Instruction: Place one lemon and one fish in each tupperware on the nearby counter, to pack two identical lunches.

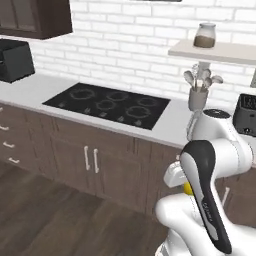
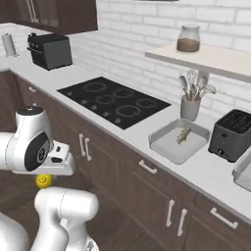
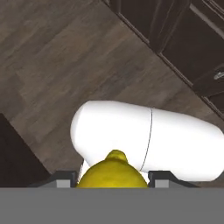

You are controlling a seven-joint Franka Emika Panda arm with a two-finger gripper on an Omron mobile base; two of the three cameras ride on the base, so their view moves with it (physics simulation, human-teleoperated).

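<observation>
My gripper (image 3: 113, 180) is shut on a yellow lemon (image 3: 113, 173), which sits between the two finger tips. It hangs high over the wooden floor, in front of the cabinets. From the base views the lemon (image 2: 44, 181) (image 1: 188, 188) peeks out under the white hand. A light-grey tupperware (image 2: 162, 146) stands on the counter right of the cooktop, with one slender fish (image 2: 184, 134) lying in it. The corner of another tupperware (image 2: 243, 172) shows at the right edge.
A black cooktop (image 2: 113, 102) is set into the counter. A black toaster (image 2: 232, 133) stands between the trays, with a utensil holder (image 2: 190, 107) behind the near one. A dark appliance (image 2: 50, 50) sits far left. A wall shelf carries a jar (image 2: 188, 39).
</observation>
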